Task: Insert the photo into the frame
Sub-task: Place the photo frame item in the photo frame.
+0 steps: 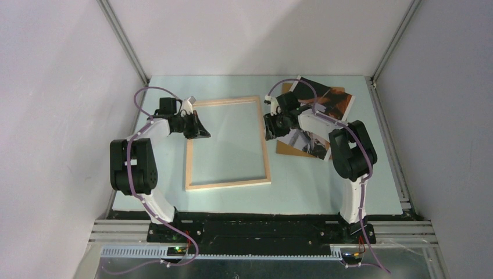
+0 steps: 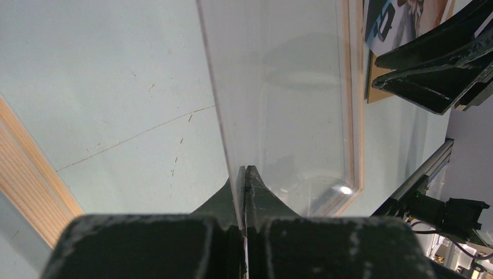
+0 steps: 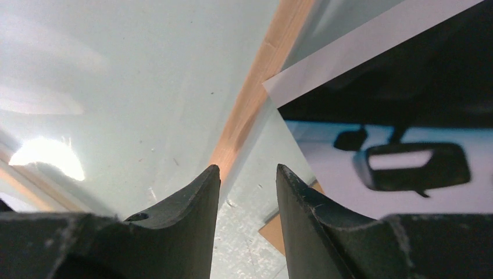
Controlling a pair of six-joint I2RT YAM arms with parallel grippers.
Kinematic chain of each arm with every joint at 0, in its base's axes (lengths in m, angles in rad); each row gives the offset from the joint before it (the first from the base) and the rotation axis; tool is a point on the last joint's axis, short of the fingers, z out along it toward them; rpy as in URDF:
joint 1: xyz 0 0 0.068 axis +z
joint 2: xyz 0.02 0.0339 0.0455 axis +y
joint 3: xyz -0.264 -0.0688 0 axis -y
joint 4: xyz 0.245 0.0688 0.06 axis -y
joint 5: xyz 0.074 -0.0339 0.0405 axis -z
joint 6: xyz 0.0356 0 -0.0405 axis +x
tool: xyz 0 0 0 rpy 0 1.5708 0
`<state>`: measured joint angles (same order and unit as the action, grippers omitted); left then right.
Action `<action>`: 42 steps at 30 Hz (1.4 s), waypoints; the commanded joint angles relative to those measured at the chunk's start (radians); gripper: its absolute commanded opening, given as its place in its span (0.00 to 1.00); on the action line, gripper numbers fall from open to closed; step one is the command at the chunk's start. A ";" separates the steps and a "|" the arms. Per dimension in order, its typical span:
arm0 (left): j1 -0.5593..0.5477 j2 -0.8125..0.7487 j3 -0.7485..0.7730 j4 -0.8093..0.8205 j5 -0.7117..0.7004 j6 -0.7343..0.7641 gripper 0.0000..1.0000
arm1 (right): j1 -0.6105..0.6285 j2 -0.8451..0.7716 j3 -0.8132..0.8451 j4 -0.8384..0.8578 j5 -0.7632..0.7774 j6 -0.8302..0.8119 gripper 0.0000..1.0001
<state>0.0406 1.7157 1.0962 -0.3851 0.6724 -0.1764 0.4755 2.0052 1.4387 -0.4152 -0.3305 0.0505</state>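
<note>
Clear pane pinched in the closed left claw (image 2: 245, 174); right claw (image 3: 248, 174) part-open beside the frame (image 3: 250, 107)

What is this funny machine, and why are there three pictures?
It is a robot with two arms, the left arm and the right arm. Each ends in two fingers for pinching. The big picture looks down from above. The other two come from little cameras on the wrists. On the table lie a wooden frame and a photo resting on a brown board. The left fingers are shut and seem to pinch the edge of a clear sheet. The right fingers are apart and hold nothing.
</note>
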 commanded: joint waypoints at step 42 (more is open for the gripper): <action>0.018 0.023 -0.007 0.085 -0.115 -0.050 0.00 | -0.017 0.038 0.059 -0.017 -0.122 0.039 0.46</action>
<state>0.0456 1.7432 1.0931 -0.3519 0.6285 -0.2367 0.4622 2.0502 1.4555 -0.4328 -0.4458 0.0971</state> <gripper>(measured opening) 0.005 0.457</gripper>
